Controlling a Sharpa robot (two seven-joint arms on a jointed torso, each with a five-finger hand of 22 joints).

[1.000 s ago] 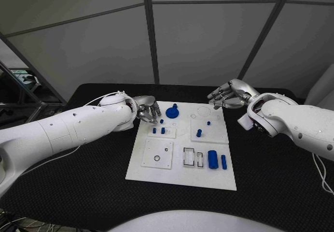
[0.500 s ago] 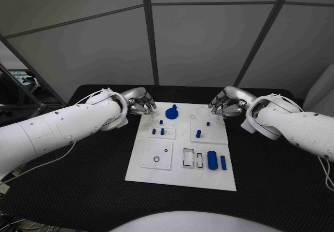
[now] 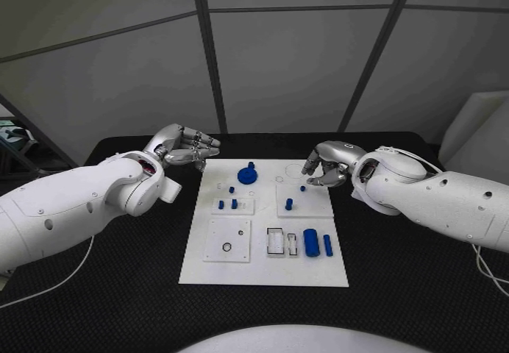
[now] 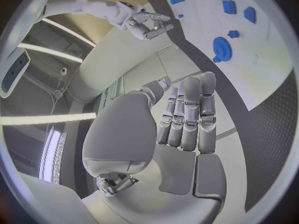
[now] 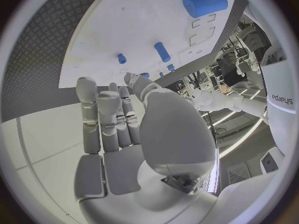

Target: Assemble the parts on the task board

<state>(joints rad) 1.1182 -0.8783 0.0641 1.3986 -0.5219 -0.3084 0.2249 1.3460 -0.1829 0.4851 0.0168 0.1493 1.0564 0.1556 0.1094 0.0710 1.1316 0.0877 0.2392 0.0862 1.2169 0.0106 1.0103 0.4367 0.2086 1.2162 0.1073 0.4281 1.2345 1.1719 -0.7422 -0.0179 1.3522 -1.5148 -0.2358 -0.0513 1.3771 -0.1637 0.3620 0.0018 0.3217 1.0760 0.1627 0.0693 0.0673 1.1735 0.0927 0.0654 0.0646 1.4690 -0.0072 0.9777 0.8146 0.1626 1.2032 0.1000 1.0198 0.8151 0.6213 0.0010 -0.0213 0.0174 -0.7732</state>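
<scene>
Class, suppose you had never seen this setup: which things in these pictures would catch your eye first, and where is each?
The white rectangular task board in the middle of the black table stands out, dotted with small blue parts, notably a round blue gear-like disc near its far edge and a thick blue cylinder nearer the robot. Two silver hands flank the board's far corners, both holding nothing: the left hand and the right hand.

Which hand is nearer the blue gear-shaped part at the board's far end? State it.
Left. The left hand hovers just beyond the board's far left corner, close beside the blue gear-shaped part; the right hand sits farther off, over the far right edge.
</scene>
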